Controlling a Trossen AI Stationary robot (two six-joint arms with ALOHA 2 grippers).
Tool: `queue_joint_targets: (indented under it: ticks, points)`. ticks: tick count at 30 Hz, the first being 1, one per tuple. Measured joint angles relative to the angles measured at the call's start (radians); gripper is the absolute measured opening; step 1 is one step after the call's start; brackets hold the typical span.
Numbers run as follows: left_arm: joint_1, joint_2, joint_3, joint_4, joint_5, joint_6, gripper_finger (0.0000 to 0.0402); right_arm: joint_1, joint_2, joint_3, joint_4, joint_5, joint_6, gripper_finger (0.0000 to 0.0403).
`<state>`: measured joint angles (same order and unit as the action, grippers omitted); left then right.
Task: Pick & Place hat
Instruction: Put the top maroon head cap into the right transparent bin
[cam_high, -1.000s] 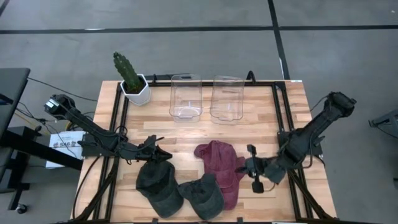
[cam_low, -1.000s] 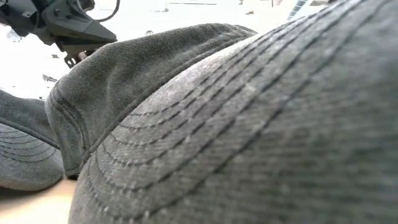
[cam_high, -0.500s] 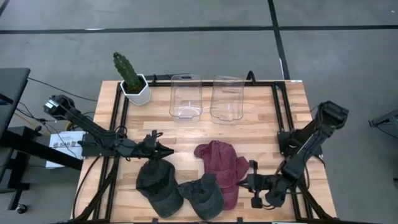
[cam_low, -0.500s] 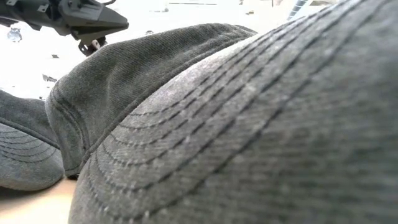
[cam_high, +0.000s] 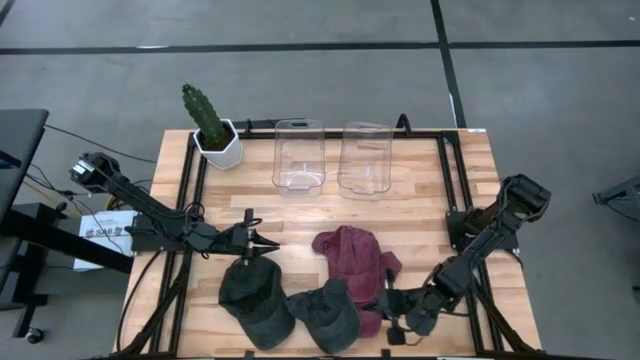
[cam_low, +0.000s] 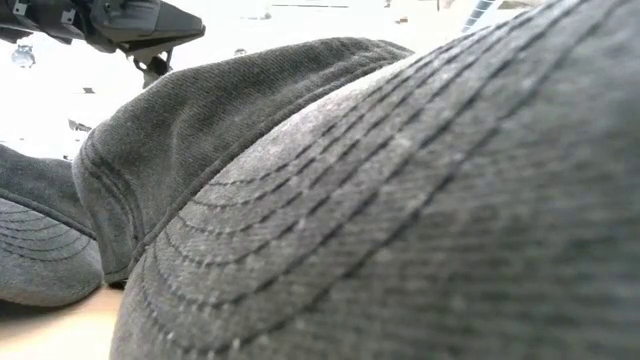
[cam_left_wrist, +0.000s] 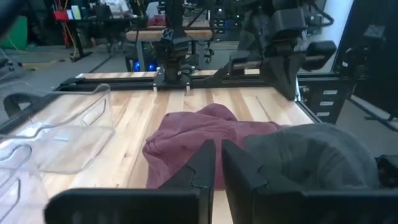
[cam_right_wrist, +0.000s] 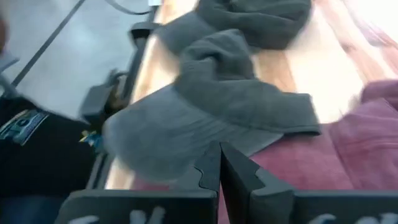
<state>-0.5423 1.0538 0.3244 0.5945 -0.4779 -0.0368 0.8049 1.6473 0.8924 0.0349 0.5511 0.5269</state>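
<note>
Three hats lie on the wooden table near its front edge: a dark grey hat (cam_high: 255, 295), a second dark grey hat (cam_high: 325, 312) beside it, and a maroon hat (cam_high: 350, 262) whose near part lies against the second grey one. My left gripper (cam_high: 267, 243) hovers shut and empty just beyond the first grey hat, pointing level toward the maroon hat (cam_left_wrist: 199, 134). My right gripper (cam_high: 382, 303) is shut, slanting down at the maroon hat's near right edge, facing the second grey hat (cam_right_wrist: 211, 106). The low view is filled by a grey hat (cam_low: 400, 220). My right gripper's shut fingertips (cam_right_wrist: 211, 163) stand over the seam between the grey hat's brim and the maroon hat (cam_right_wrist: 348, 155). I cannot tell whether they touch either hat.
Two clear plastic containers (cam_high: 298, 155) (cam_high: 363, 158) stand at the table's far side, with a potted cactus (cam_high: 213, 130) at the far left corner. Black frame rails (cam_high: 445, 190) run along the table's left and right sides. Bare wood lies between the hats and the containers.
My right gripper has gone down and toward the table's near edge and left, from beside the maroon hat to its near right edge, staying shut. My left gripper has rolled about its own axis with little travel. The hats have not moved.
</note>
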Motion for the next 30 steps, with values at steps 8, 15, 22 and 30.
queue_joint_targets:
  ticks: [8,15,22,30]
  points:
    - [-0.007,0.000,0.000,-0.001,0.137,-0.031,0.0026,-0.055,0.063,0.009,-0.012,0.001,0.050,0.0024]
    - [-0.032,0.000,0.000,-0.002,0.173,-0.032,0.0026,-0.055,0.054,0.009,-0.102,-0.002,0.143,0.0099]
    - [-0.048,0.000,0.000,-0.002,0.173,-0.032,0.0026,-0.032,0.059,0.009,-0.147,-0.003,0.147,0.0147]
    - [-0.047,0.000,0.000,-0.002,0.173,-0.032,0.0026,-0.030,0.060,0.009,-0.223,-0.003,0.148,0.0153]
